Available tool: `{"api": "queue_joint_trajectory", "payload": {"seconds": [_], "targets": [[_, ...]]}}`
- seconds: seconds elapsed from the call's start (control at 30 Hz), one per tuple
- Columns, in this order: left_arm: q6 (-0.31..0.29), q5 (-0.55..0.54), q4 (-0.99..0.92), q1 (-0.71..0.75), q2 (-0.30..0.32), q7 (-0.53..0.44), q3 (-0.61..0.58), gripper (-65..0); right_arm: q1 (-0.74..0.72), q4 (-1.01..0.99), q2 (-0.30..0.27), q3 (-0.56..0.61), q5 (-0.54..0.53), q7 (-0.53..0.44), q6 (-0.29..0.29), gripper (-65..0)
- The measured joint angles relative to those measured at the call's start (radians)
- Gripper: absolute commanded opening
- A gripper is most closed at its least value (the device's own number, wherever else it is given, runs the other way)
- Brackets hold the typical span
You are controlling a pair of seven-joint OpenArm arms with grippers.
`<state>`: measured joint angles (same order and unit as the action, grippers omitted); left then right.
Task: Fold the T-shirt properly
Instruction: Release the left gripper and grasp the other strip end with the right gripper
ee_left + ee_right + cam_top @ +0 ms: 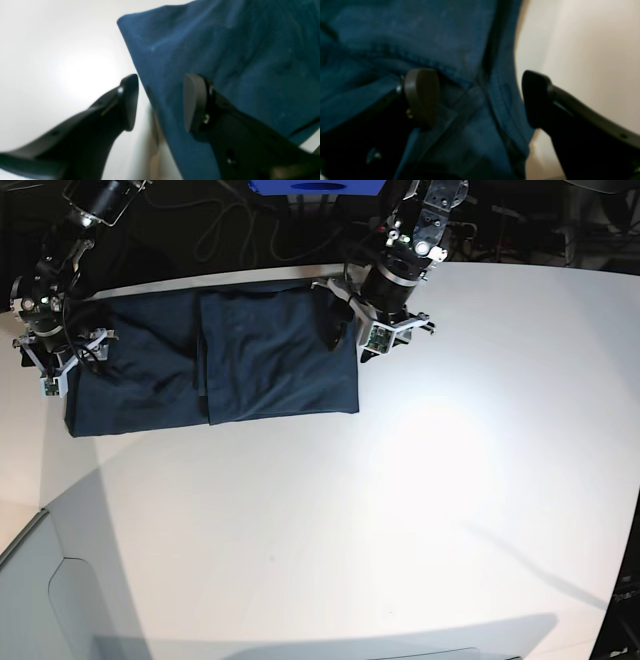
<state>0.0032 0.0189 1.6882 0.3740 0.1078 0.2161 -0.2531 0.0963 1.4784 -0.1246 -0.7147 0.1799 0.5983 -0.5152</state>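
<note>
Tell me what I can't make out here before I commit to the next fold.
- T-shirt neck label: not visible in any view.
- Left gripper: open astride the shirt's edge; contact lost in blur.
- Right gripper: open over a hem; layers beneath are blurred.
- Base view: the right gripper's fingertips are hidden by its arm.

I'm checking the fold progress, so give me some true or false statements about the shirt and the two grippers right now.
1. The T-shirt lies on the white table. True.
2. The left gripper is clamped shut. False: its jaws stand apart, straddling the shirt's edge.
3. The right gripper is open over the cloth. True.
4. The shirt hangs in the air. False: it lies flat.
5. One layer is folded over another. True.
</note>
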Motion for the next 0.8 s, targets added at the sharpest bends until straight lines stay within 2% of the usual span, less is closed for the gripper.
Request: {"api": "queue_joint_trajectory", "payload": {"seconds": [0.17, 0.27, 0.33, 0.4, 0.47, 0.57, 0.73, 0.8], "targets": [[0.0, 0.0, 0.0, -0.002, 0.0, 0.0, 0.0, -36.8, -0.025, -0.048, -0.006, -0.015, -0.017, -0.017, -0.011, -10.8], [0.0, 0.0, 0.0, -0.002, 0.0, 0.0, 0.0, -36.8, -0.03, -0.071, -0.012, -0.018, -0.016, -0.035, -0.087, -11.0], [0.0, 0.0, 0.0, -0.002, 0.0, 0.0, 0.0, -36.8, -0.032, -0.088, -0.014, -0.018, -0.026, -0.05, -0.119, -11.8], [0.0, 0.0, 0.0, -0.002, 0.0, 0.0, 0.0, -36.8, -0.032, -0.109, -0.017, -0.02, -0.045, -0.064, -0.136, -15.1], [0.0, 0.0, 0.0, -0.002, 0.0, 0.0, 0.0, -36.8, -0.033, -0.135, -0.019, -0.02, -0.063, -0.082, -0.139, -21.4], [0.0, 0.0, 0.0, -0.002, 0.0, 0.0, 0.0, -36.8, -0.041, -0.159, -0.019, -0.02, -0.069, -0.099, -0.15, -34.4], [0.0, 0.0, 0.0, -0.002, 0.0, 0.0, 0.0, -36.8, -0.049, -0.167, -0.014, -0.014, -0.072, -0.099, -0.162, -63.6], [0.0, 0.0, 0.001, -0.002, 0.0, 0.0, 0.0, -36.8, -0.049, -0.167, -0.013, -0.014, -0.077, -0.099, -0.164, -65.0]]}}
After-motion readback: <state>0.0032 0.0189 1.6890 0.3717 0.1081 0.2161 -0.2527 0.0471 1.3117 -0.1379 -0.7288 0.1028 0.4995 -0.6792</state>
